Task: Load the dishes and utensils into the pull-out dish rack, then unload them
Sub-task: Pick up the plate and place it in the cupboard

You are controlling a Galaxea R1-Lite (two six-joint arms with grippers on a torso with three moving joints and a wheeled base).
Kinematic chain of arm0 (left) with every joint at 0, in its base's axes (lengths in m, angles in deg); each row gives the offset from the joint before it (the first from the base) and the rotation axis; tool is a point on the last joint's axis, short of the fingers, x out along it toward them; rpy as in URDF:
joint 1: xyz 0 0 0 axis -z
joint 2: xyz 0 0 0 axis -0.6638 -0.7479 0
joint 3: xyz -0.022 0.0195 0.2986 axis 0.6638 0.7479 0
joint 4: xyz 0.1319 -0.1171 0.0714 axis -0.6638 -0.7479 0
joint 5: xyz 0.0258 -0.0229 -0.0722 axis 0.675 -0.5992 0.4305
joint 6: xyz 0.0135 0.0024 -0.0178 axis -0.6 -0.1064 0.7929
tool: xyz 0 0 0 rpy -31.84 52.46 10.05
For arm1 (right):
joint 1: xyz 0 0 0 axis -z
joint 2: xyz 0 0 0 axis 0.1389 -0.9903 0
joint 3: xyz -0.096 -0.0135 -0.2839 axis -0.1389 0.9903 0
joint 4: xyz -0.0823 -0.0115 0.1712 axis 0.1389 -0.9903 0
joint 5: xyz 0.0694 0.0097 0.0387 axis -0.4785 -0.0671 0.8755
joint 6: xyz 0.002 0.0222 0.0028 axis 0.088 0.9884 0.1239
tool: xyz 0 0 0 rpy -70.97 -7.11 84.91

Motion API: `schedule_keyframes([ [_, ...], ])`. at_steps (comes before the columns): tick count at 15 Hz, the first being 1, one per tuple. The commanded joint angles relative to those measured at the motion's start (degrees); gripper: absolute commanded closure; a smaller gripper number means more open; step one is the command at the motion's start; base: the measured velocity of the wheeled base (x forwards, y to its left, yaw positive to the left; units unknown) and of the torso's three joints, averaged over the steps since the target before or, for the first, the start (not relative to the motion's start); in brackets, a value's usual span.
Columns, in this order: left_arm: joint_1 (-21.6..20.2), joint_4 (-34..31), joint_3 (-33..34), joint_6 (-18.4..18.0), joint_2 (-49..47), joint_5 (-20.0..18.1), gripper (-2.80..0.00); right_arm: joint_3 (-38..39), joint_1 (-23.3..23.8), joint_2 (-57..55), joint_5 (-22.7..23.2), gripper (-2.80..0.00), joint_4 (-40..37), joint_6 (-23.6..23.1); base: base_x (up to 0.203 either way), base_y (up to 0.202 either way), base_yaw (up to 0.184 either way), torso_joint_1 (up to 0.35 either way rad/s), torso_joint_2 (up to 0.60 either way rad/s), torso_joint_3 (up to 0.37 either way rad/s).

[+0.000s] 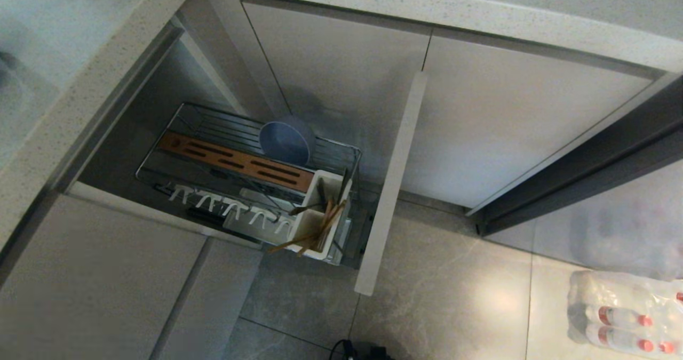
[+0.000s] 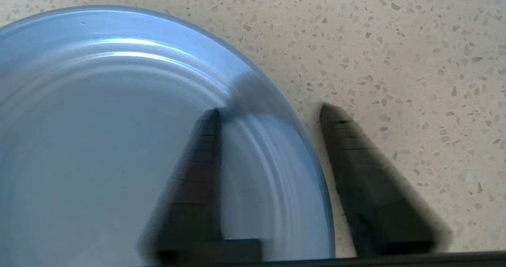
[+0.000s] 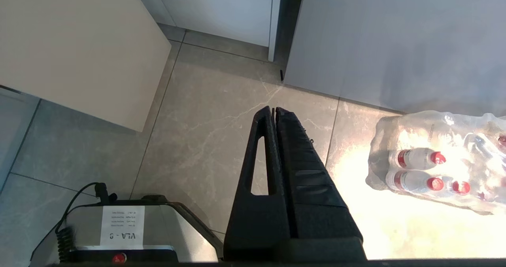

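Overhead, the rack [image 1: 251, 173] stands pulled out with the bowl [image 1: 285, 142] on edge inside and the chopsticks [image 1: 315, 226] in its caddy [image 1: 320, 213]; neither arm shows. At the left wrist, the left gripper [image 2: 269, 112] straddles the plate [image 2: 118, 140] rim on the counter [image 2: 395, 41], jaws apart, so a shallow bite could let it slip. The right gripper [image 3: 274, 110] hangs over the floor, jaws together.

Blue bowl [image 1: 286, 142] stands on edge in the pulled-out wire rack [image 1: 187, 116], behind its wooden strip. Chopsticks [image 1: 307, 236] lean in the rack's white caddy [image 1: 320, 218]. Blue plate [image 2: 99, 140] lies flat on speckled counter.
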Motion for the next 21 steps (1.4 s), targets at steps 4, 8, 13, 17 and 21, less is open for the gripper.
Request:
schedule_keyframes([
  [4,-0.02,-0.23,0.01,0.01,0.28,-0.05,0.0,0.0,0.0,0.0,0.0,0.0,0.01,0.0,0.0,0.0,0.0,0.0,0.0,0.0],
  [8,-0.02,-0.84,0.87,-0.59,1.32,-0.05,0.0,0.0,0.0,-0.02,0.0,0.0,0.01,0.0,0.0,0.0,0.0,0.0,0.0,0.0],
  [13,-0.02,-0.55,1.87,-0.7,5.47,-0.26,0.0,0.0,0.0,-0.09,0.0,0.0,0.01,0.0,0.0,0.0,0.0,0.0,0.0,0.0],
  [17,0.15,-0.23,4.94,0.55,11.12,-0.78,0.0,0.0,0.0,-0.06,0.0,0.0,0.01,0.0,0.0,0.0,0.0,0.0,0.0,0.0],
  [21,1.78,4.35,2.38,4.66,14.84,-1.36,0.0,0.0,0.0,0.0,0.0,0.0,0.01,0.0,0.0,0.0,0.0,0.0,0.0,0.0],
])
